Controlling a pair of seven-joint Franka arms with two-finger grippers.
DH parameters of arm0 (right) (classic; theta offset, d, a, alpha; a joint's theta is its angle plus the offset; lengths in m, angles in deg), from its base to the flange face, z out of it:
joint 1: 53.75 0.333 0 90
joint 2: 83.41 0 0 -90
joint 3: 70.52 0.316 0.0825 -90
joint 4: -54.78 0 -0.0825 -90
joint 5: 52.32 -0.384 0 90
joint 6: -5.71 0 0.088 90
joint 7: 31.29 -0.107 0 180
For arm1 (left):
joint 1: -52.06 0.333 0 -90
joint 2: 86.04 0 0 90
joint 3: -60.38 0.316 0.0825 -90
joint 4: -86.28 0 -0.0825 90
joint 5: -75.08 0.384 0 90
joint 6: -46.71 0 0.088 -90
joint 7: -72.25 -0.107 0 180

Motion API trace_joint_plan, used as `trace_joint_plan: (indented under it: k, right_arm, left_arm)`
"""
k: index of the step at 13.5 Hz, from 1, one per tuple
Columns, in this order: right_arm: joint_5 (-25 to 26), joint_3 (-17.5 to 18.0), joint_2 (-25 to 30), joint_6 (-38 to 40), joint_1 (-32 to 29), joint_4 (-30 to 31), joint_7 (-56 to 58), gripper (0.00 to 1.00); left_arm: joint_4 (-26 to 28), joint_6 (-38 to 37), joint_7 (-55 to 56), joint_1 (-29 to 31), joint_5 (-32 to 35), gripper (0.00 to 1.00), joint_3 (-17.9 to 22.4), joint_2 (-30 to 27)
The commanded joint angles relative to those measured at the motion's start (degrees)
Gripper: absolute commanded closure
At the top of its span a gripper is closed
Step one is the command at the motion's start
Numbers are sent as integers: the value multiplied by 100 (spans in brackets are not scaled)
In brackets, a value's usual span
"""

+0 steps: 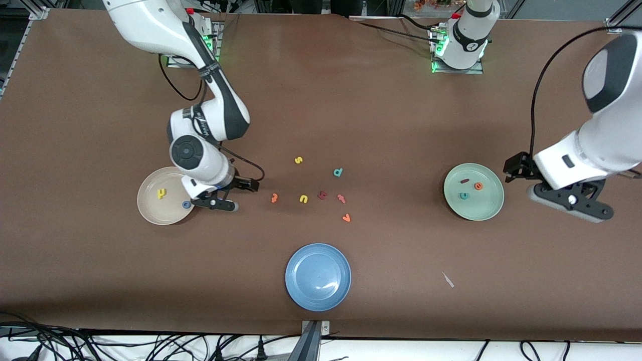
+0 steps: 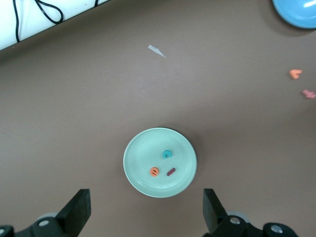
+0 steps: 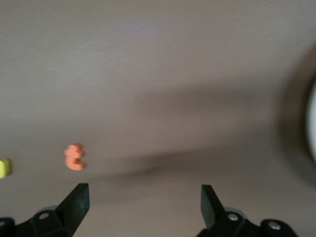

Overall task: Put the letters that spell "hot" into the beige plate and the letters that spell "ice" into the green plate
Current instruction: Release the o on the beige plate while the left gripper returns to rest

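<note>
Mint-green plate [image 1: 474, 206], toward the left arm's end of the desk [image 1: 381, 110], holds a dark red "i" [image 1: 465, 181], orange "e" [image 1: 479, 186] and teal "c" [image 1: 464, 196]; beige plate [image 1: 153, 208], toward the right arm's end, holds a yellow "h" [image 1: 161, 193] and blue "o" [image 1: 186, 204], while the orange "t" [image 1: 274, 198] lies on the desk among the loose letters. Right pincer [image 1: 216, 203], fingers spread and empty, hangs low at the beige plate's rim beside the "o". Left pincer [image 1: 572, 200], spread and empty, moves raised just beside the green plate.
</note>
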Motion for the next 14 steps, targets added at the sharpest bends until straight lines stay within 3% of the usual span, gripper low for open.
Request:
trace_joint_plan:
  k: [1,3,6,8,14]
  right_arm:
    - [-40,20,-630,-40,234,-657,-351,0]
    - [-13,20,-877,-40,296,-956,-570,0]
    - [22,20,-1097,-40,393,-1203,-791,1]
    - [48,-6,-1203,-40,507,-1299,-800,6]
    - [31,-6,-1256,-40,507,-1300,-861,27]
  left_arm:
    - [182,-77,121,-788,-430,0,1085,-587]
    - [321,-60,130,-880,-965,0,1432,-824]
    - [1567,326,165,-810,-1020,0,1450,-1570]
    - [2209,406,454,-757,-1038,0,1433,-1984]
    - [2555,354,535,-625,-1047,0,1372,-2223]
